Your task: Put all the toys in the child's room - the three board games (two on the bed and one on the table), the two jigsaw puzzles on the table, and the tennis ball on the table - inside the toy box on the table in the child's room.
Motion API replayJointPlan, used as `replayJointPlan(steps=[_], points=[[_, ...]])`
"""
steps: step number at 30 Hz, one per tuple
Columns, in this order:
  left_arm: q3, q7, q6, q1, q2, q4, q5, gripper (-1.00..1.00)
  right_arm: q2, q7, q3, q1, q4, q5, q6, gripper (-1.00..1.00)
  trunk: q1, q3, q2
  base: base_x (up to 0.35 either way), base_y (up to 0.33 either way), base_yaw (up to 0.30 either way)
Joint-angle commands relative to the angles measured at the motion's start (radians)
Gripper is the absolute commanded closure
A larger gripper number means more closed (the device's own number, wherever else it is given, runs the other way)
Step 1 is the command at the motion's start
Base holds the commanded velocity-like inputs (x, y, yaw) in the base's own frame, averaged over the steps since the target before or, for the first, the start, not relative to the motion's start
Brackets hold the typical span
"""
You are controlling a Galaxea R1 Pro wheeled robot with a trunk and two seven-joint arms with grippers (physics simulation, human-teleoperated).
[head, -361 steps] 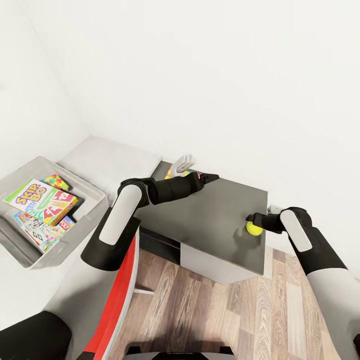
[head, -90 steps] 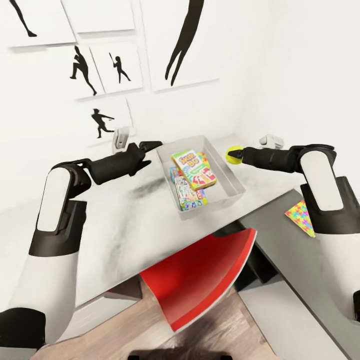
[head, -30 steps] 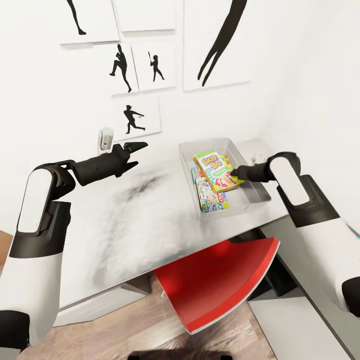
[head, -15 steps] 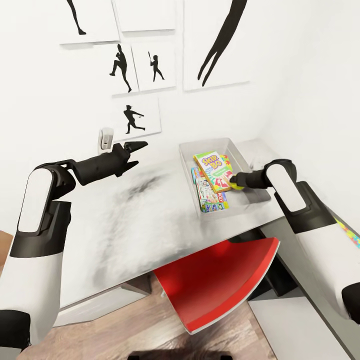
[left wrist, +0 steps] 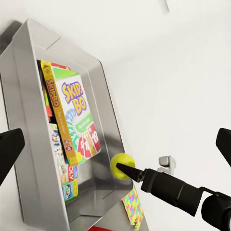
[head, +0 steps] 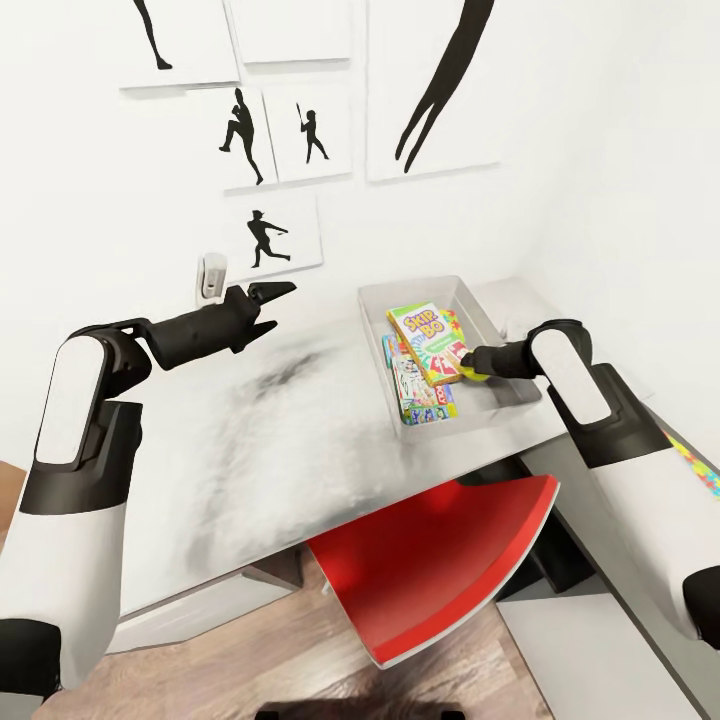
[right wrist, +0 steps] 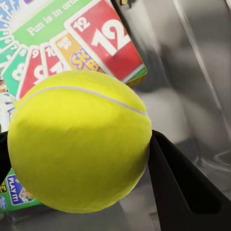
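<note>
While the right gripper (head: pixel 472 364) holds the tennis ball (head: pixel 473 368) between its fingers over the toy box (head: pixel 455 292) at about rim height, the ball may roll when released, because the SKIP-BO box (head: pixel 430 342) lies tilted below it. Farther away, the left gripper (head: pixel 268 296) hangs above the table (head: pixel 280 440) with fingers spread wide and empty.

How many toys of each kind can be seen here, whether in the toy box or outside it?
Board games: 3 (SKIP-BO, MONOPOLY, blue game)
Jigsaw puzzles: 2 (boxed puzzle, loose puzzle)
Tennis ball: 1
Total: 6
</note>
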Motion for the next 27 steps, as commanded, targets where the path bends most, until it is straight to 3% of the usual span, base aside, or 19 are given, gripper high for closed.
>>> replayJointPlan(steps=[1, 27], points=[[-0.001, 0.01, 0.0, -0.001, 0.001, -0.001, 0.01, -1.0, 0.0, -0.016, 0.003, -0.001, -0.001, -0.012, 0.001, 1.0, 0.001, -0.002, -0.002, 0.0, 0.0, 0.0], [-0.002, 0.01, 0.0, -0.001, -0.002, -0.001, 0.01, -1.0, 0.005, -0.025, 0.004, 0.008, 0.036, -0.013, 0.001, 1.0, 0.001, -0.002, -0.002, 0.0, 0.0, 0.0]])
